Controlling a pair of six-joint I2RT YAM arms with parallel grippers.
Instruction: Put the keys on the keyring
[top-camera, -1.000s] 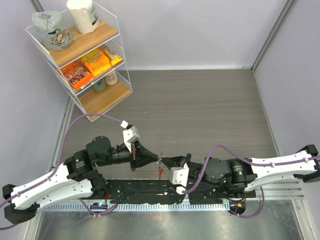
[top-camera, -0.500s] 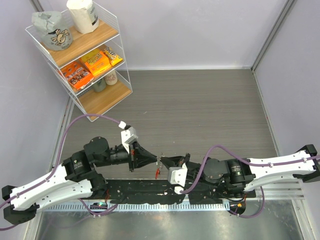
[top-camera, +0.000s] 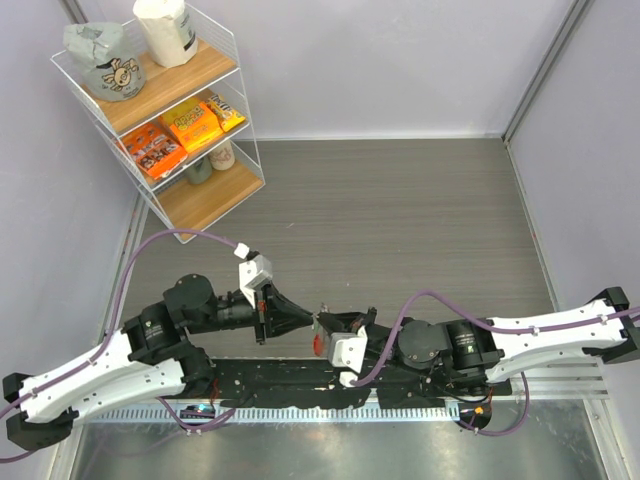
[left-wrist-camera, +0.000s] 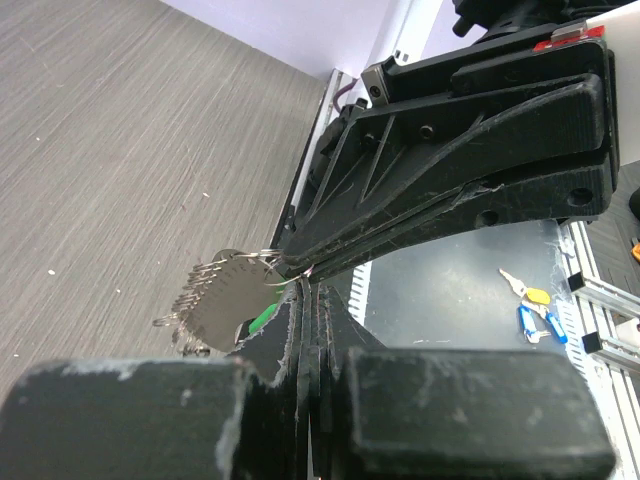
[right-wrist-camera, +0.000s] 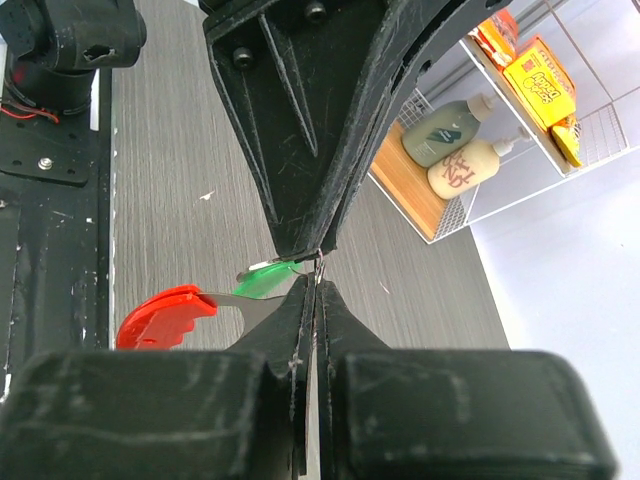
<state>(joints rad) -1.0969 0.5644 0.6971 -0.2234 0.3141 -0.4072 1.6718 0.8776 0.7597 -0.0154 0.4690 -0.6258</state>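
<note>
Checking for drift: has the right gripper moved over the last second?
Yes. The right gripper has shifted slightly left, toward the rack side.

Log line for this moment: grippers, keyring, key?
left gripper shut | right gripper shut | tips meet on red-and-silver metal keyring | bright green-headed metal key beside tips

A grey wood-grain tabletop lies under even light, enclosed by pale lilac walls. At upper left of the frame, a white wire rack with wooden shelves holds a white sack, a grey pouch, orange snack packets and bottles. A brushed metal strip runs along the bottom edge.
</note>
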